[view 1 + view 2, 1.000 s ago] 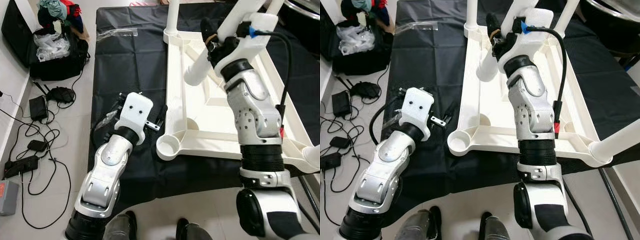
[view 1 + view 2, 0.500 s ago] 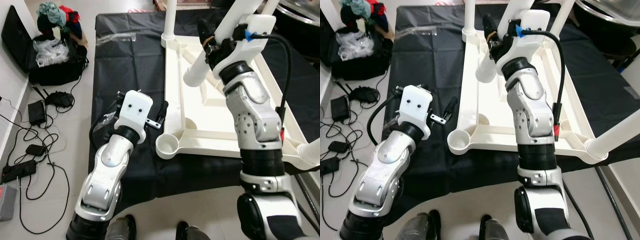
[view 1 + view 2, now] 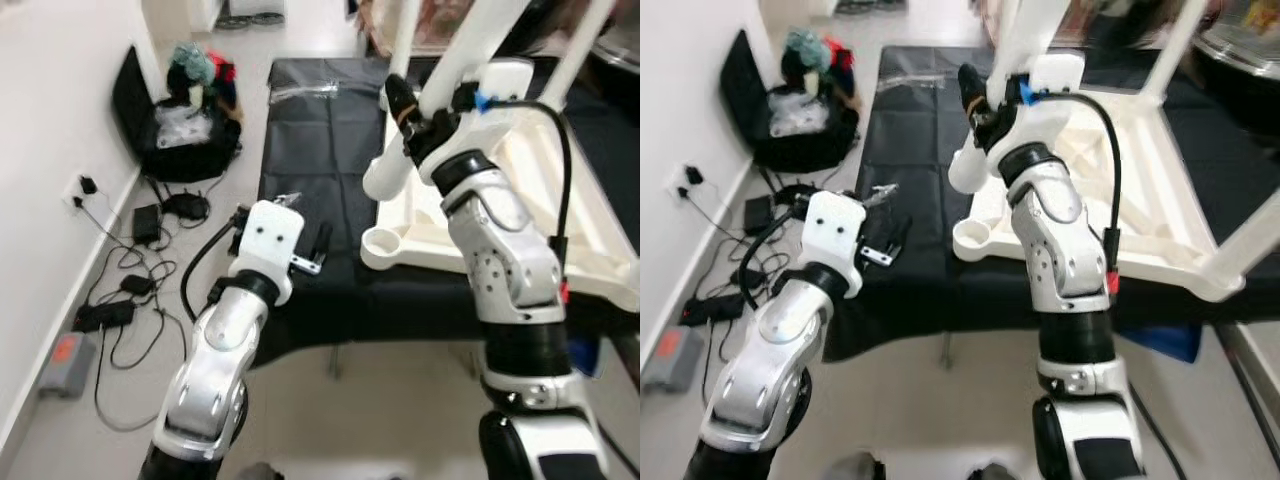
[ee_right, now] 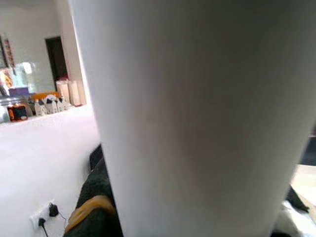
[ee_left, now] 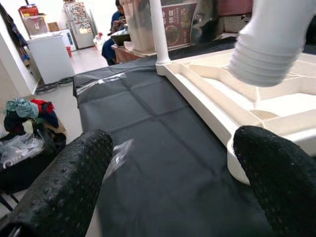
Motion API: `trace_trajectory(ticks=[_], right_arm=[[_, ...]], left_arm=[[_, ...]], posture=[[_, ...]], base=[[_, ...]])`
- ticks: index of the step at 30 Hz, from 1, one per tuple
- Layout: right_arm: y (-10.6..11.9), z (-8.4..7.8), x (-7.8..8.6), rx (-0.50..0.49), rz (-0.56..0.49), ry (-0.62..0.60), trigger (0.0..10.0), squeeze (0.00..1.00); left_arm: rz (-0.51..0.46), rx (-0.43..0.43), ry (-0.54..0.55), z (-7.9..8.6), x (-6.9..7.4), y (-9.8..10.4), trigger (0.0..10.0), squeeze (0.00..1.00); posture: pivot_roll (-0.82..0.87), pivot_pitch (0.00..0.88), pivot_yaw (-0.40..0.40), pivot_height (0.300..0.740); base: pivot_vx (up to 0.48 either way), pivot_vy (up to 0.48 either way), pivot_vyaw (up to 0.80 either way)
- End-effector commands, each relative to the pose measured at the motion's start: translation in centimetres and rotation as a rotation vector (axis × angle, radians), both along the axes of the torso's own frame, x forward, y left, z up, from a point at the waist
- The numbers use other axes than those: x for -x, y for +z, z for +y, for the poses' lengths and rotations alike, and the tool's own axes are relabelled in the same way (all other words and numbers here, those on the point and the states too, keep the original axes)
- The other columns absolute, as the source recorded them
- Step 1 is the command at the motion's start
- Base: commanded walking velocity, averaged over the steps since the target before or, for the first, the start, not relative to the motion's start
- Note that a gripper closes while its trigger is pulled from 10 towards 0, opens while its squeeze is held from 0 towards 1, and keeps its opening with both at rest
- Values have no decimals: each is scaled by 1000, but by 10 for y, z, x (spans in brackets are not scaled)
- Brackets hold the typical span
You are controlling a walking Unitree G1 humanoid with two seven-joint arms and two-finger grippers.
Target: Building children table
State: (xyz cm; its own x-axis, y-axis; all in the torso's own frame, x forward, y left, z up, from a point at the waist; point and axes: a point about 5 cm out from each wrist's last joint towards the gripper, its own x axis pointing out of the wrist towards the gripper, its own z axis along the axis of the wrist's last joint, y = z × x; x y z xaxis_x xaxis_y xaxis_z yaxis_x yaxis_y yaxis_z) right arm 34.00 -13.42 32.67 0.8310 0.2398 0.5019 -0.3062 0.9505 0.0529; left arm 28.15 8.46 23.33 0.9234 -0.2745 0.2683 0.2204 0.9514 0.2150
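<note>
A white children's table (image 3: 600,250) lies upside down on a black cloth (image 3: 320,140). Two legs stand screwed into its far corners; one of them (image 5: 157,29) rises at the far left corner. My right gripper (image 3: 415,115) is shut on a loose white table leg (image 3: 395,165), held tilted. The leg's threaded lower end (image 5: 269,49) hangs a little above the near-left corner socket (image 3: 381,243), not touching it. My left gripper (image 5: 170,192) is open over the cloth, just left of that corner, with nothing between its fingers (image 3: 322,240).
On the floor to the left, a black bag with clothes (image 3: 185,130) leans by the white wall. Cables and power adapters (image 3: 130,290) lie below it. A clear plastic bag (image 3: 305,90) rests on the far cloth. Something blue (image 3: 585,355) shows under the cloth's right edge.
The camera has risen and pulled back, so the whole scene has shifted. The held leg's lower end now hangs closer to the near-left corner socket. The left gripper has stayed beside that corner.
</note>
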Motion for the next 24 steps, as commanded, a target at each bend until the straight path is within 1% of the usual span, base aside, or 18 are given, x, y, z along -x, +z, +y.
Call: trace_trajectory(ticks=[1, 4, 7, 14, 20, 23, 24], right_arm=[[5, 3, 4, 6, -24, 6, 10000, 0], [4, 3, 5, 6, -20, 6, 10000, 0], [3, 4, 5, 3, -14, 7, 10000, 0], [3, 5, 6, 6, -14, 12, 10000, 0], [2, 6, 6, -1, -5, 14, 10000, 0], [2, 6, 6, 1, -3, 18, 10000, 0], [1, 6, 7, 6, -2, 21, 10000, 0]], left_arm=[[-5, -3, 15, 1, 1, 1, 10000, 0], [2, 7, 21, 2, -1, 1, 10000, 0], [12, 10, 16, 3, -2, 0, 10000, 0], [-1, 25, 32, 7, -5, 4, 10000, 0], [26, 27, 24, 7, -6, 0, 10000, 0], [40, 48, 38, 8, -7, -1, 10000, 0], [52, 70, 54, 10, -7, -2, 10000, 0]], posture=[[142, 165, -57, 740], [142, 170, -57, 740], [142, 171, -56, 740], [143, 173, -56, 740], [142, 174, -53, 740], [142, 177, -54, 740], [143, 178, -55, 740]], base=[[0, 0, 0], [0, 0, 0], [0, -345, 0], [316, -358, 0], [334, -341, 0], [401, -262, 0], [0, 0, 0]])
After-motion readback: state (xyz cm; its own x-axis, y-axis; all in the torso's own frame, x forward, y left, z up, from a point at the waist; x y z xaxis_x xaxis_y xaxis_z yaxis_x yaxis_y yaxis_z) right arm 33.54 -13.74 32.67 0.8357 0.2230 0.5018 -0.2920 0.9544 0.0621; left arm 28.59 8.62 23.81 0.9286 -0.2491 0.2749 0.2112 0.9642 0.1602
